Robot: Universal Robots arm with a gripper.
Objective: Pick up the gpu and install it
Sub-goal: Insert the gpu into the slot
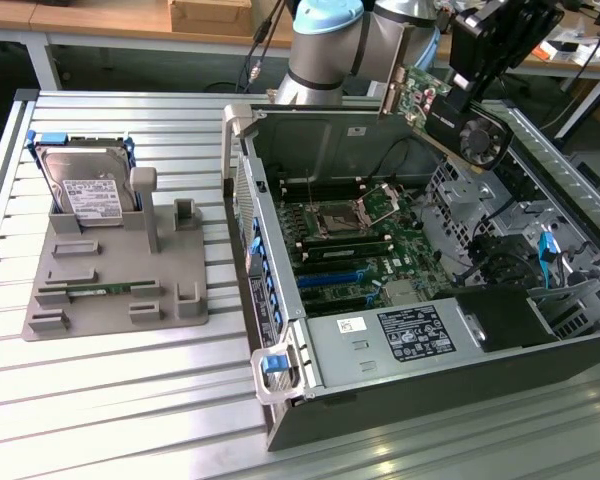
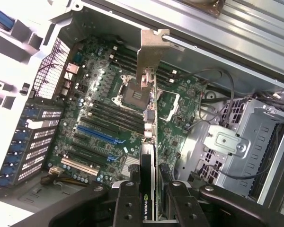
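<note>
The gpu (image 1: 427, 96) hangs over the open computer case (image 1: 280, 140), clamped by the pincer (image 2: 151, 204). Inside the case, cables (image 1: 500, 250) lie beside the motherboard (image 1: 350, 250). A hard drive (image 1: 90, 190) stands outside it.

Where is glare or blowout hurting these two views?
Exterior view: sheen streaks the table slats nearest the camera; the case interior is evenly lit. Wrist view: the area outside the case wall is blown to white, the motherboard has small hot spots, and the claw holding the gpu reads dark.
</note>
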